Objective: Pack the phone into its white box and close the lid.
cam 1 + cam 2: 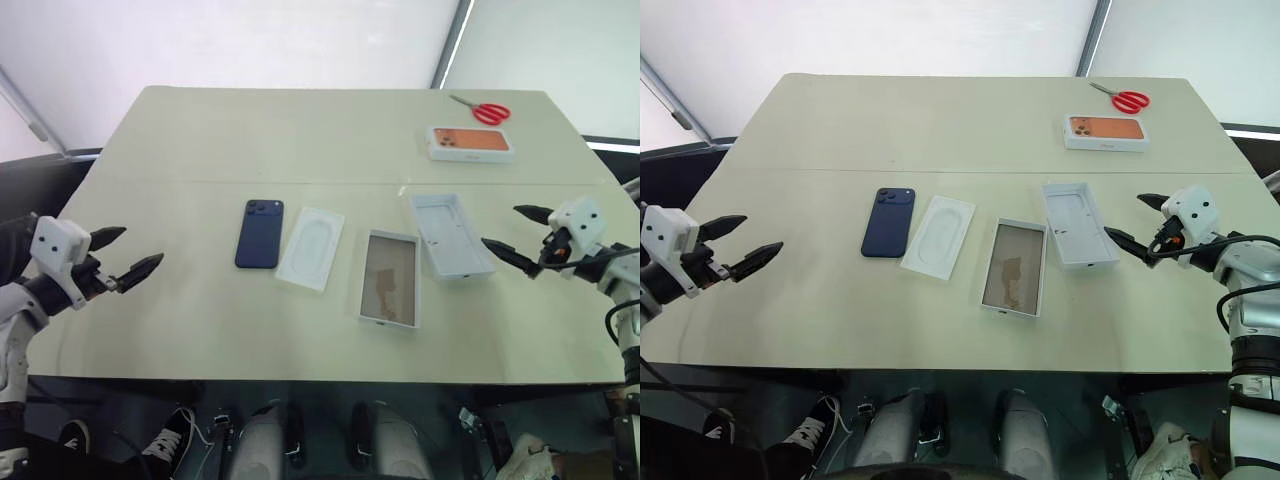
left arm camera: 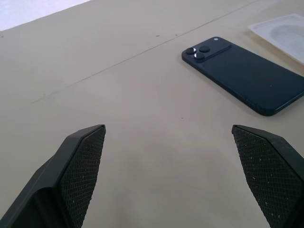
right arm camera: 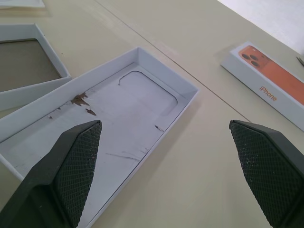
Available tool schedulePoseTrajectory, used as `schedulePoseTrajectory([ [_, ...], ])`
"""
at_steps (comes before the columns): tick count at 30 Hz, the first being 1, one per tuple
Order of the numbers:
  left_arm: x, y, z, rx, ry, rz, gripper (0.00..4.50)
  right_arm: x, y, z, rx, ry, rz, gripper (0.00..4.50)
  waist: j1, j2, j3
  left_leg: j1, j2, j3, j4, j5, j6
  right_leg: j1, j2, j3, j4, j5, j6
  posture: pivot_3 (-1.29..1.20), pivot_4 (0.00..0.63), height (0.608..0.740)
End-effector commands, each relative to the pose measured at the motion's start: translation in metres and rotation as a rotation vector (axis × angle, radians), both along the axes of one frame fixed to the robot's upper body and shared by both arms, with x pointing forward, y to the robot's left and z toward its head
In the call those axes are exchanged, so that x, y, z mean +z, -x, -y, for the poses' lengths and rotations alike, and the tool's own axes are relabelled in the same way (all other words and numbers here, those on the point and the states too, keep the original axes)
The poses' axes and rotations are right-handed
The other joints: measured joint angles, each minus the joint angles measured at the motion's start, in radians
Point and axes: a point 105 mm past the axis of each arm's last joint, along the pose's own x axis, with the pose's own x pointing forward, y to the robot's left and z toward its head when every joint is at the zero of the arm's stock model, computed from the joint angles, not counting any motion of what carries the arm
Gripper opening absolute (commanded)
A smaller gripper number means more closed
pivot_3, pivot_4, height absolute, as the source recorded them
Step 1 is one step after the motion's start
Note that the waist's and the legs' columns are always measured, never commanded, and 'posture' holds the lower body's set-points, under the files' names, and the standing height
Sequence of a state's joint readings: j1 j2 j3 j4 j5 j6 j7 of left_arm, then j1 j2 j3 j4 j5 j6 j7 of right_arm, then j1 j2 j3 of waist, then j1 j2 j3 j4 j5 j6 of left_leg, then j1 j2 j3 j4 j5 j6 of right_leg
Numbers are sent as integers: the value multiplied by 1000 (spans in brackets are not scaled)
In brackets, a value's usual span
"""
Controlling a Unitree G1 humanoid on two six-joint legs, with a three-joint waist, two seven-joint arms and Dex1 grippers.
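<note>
Phone-packing things lie spread on my big pale worktop (image 1: 200, 330). I see the lid (image 1: 452, 236) lying inside-up, to the right of the row. Next to it, nearer me, is the white box (image 1: 390, 278), open, brown inside. Left of that is a thin white insert (image 1: 311, 247) with an oval dip. The phone (image 1: 260, 233) lies face down at the left end, just beside the insert, not in the box. Far back on the right sits an orange-printed box (image 1: 471, 143), with red scissors (image 1: 483, 109) behind it. My left gripper (image 1: 117, 257) hangs over the left edge, jaws wide apart, holding nothing. My right gripper (image 1: 518, 236) hangs beside the lid, jaws wide apart too.
</note>
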State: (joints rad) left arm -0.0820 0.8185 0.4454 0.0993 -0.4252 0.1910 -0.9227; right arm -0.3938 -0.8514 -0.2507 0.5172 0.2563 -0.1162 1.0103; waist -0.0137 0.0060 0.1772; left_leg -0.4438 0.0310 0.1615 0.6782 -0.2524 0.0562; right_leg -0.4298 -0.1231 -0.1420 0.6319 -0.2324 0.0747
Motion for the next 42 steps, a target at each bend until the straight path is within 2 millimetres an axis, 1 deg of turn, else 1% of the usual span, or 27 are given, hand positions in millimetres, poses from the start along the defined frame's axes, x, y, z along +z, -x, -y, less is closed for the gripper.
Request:
schedulePoseTrajectory([
  [1,10,-1,1,-1,-9,39,4481,13,0,2,2,17,44,4498,0,0,0,0,0,0,0,0,0,0,0,0,0,0,0,0,150,738],
  [16,12,-5,5,-10,-27,43,4481,9,0,-1,20,16,32,4498,0,0,0,0,0,0,0,0,0,0,0,0,0,0,0,0,150,738],
  [21,16,-6,6,-13,-24,51,4481,11,0,-2,29,17,32,4498,0,0,0,0,0,0,0,0,0,0,0,0,0,0,0,0,150,738],
  [25,21,-8,8,-14,-7,68,4481,13,-2,-6,49,12,27,4498,-1,0,0,0,0,0,0,0,0,0,0,0,0,1,1,0,150,738],
  [31,18,-5,15,-23,5,57,4481,15,0,-13,98,14,12,4498,-1,0,0,0,0,0,0,0,0,0,1,0,0,1,2,0,150,738],
  [35,19,-9,18,-28,9,48,4481,16,7,-25,167,-14,-25,4498,1,0,0,0,0,0,0,0,0,0,1,0,0,1,2,0,150,738],
  [37,21,-12,22,-38,25,44,4481,18,12,-38,221,-22,-43,4498,1,0,0,0,0,0,0,0,0,0,1,0,0,1,2,0,150,738],
  [40,25,-15,39,-75,82,15,4481,25,13,-59,272,-19,-24,4498,1,0,0,0,0,0,0,0,0,1,0,0,0,1,2,0,150,738],
  [42,22,-17,57,-115,78,-10,4481,30,11,-71,293,-2,5,4498,2,0,0,0,0,0,0,0,0,1,0,0,0,1,2,0,150,738],
])
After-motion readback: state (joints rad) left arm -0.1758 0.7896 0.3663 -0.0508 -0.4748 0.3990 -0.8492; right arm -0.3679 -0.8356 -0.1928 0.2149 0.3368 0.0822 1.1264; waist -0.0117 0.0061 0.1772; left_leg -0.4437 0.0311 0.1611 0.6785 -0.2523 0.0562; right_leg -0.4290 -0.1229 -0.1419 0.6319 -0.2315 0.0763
